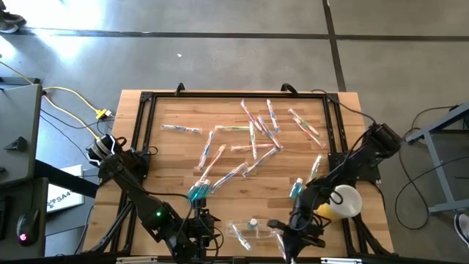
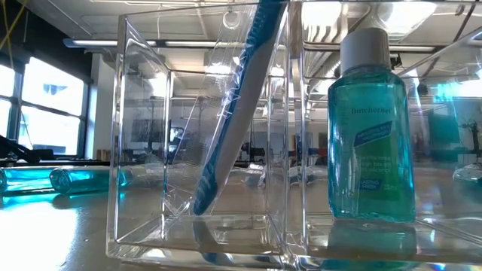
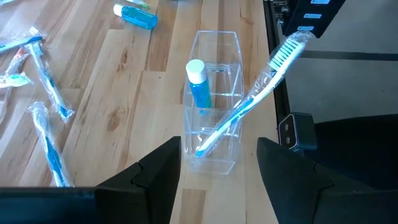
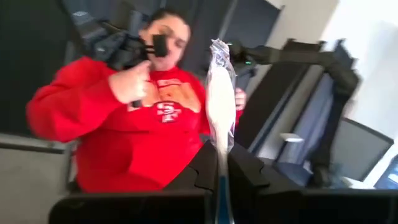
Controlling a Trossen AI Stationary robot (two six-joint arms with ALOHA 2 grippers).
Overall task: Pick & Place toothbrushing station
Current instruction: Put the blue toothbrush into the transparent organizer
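The right gripper (image 4: 221,171) pinches a wrapped toothbrush (image 3: 249,107) and another slants into the clear organizer (image 3: 211,124) beside the mouthwash bottle (image 2: 370,128), while the left gripper (image 3: 217,163) hangs open just short of it; only the right wrist view catches a person in red (image 4: 134,124) beyond.

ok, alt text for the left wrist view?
A clear organizer on the wooden table holds a wrapped toothbrush leaning out and an upright blue mouthwash bottle. The open left gripper is just short of it.
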